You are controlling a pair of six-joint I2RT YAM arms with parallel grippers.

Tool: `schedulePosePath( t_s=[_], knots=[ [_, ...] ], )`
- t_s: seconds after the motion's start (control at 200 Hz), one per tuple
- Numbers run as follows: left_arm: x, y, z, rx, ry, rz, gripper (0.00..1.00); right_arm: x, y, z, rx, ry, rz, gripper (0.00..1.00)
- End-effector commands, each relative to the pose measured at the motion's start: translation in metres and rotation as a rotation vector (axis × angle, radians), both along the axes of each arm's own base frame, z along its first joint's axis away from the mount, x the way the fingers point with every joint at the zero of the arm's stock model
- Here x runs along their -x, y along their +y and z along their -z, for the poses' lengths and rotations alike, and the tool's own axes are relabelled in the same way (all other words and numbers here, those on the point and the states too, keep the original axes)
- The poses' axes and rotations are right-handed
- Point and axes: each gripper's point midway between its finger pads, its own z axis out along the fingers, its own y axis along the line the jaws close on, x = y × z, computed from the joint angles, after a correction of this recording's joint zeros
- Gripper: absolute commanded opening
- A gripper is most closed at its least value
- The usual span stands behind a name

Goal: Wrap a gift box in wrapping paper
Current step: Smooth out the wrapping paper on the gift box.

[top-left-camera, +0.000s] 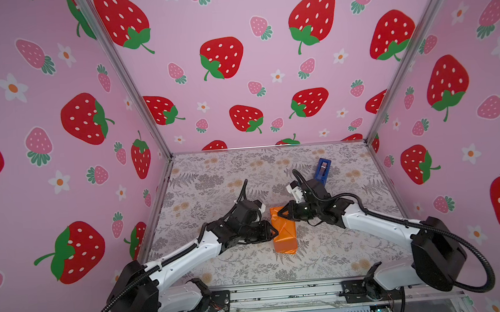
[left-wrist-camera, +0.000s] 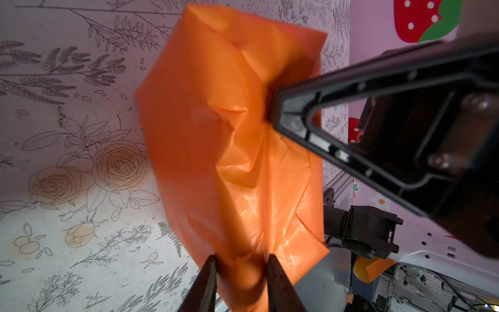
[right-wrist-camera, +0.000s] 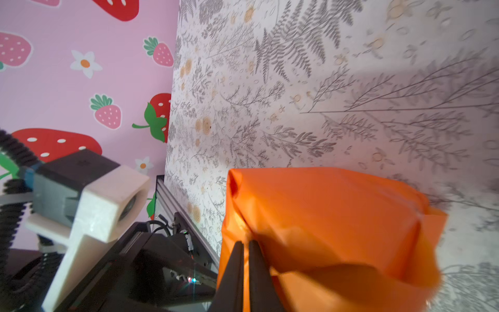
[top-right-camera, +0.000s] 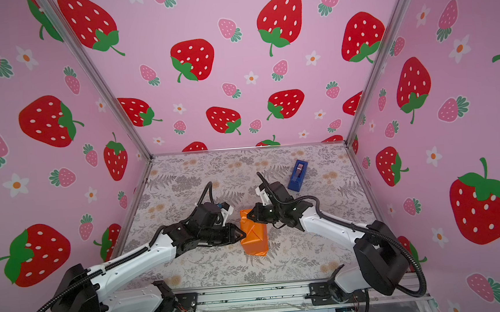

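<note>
In both top views, near the middle of the table (top-left-camera: pixel 214 177): wrapping paper (top-left-camera: pixel 284 235) (top-right-camera: pixel 254 237), glossy orange side out, folded shut into an oblong block, long way running front to back, with a diagonal crease across the top. Covers the gift box wholly, leaving none of it in sight. From the left, left fingers (top-left-camera: pixel 271 231) (top-right-camera: pixel 239 234) touching the block's left side about midway along. From the right, right fingers (top-left-camera: pixel 283 213) (top-right-camera: pixel 254 215) touching its far end near the top edge. Well apart, toward the right rear of the table, a blue tape dispenser (top-left-camera: pixel 322 169) (top-right-camera: pixel 297 176), standing alone. In the left wrist view: crumpled orange wrapping paper (left-wrist-camera: pixel 229 135) across most of the picture, over the floral table (left-wrist-camera: pixel 67 135). Partly parted left fingers (left-wrist-camera: pixel 205 286) astride a bulging fold at the block's near edge, orange packed between and against both, so holding the paper there. Across the block, right fingers (left-wrist-camera: pixel 297 121) seen side on, tips butted against the paper at a dark dent; cannot tell the gap from this side. In the right wrist view: right fingers (right-wrist-camera: pixel 235 275) almost together, only a thin slit between, tips against one rim of the orange wrapping paper (right-wrist-camera: pixel 324 216), with the table (right-wrist-camera: pixel 297 81) behind. Cannot tell if pinching a thin fold or merely pressing on it.
</note>
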Motion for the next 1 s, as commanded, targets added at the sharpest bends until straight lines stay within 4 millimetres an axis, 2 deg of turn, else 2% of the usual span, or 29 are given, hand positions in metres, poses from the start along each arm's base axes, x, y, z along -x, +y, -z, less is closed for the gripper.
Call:
schedulePosePath(
  t_s=[0.0,0.195,0.39,0.445,0.605,0.7,0.755,0.86,0.995],
  knots=[
    [0.021,0.021,0.041,-0.141,0.125,-0.003,0.32,0.003,-0.031,0.037,0.144,0.042,0.051,0.1],
    [0.002,0.009,0.018,-0.123,0.047,0.0,0.33,0.01,-0.027,0.04,0.114,0.057,0.031,0.07],
    [-0.009,-0.002,0.012,-0.128,0.036,0.019,0.33,0.009,-0.03,0.04,0.138,0.051,0.033,0.08],
    [-0.009,-0.003,0.016,-0.138,0.05,0.028,0.33,0.006,-0.031,0.031,0.132,0.03,0.052,0.09],
    [-0.002,0.001,0.029,-0.157,0.089,0.031,0.32,-0.006,-0.031,-0.012,0.112,-0.069,0.068,0.13],
    [0.001,0.004,0.032,-0.161,0.095,0.033,0.32,0.004,-0.015,-0.029,-0.014,-0.064,0.003,0.15],
    [0.002,0.004,0.033,-0.163,0.102,0.034,0.32,0.016,-0.005,-0.031,-0.097,-0.027,-0.056,0.16],
    [0.002,0.003,0.033,-0.161,0.102,0.037,0.32,0.029,-0.001,-0.015,-0.119,0.051,-0.103,0.16],
    [0.001,0.002,0.029,-0.152,0.092,0.038,0.32,0.018,-0.032,0.024,0.111,0.048,-0.002,0.13]
  ],
)
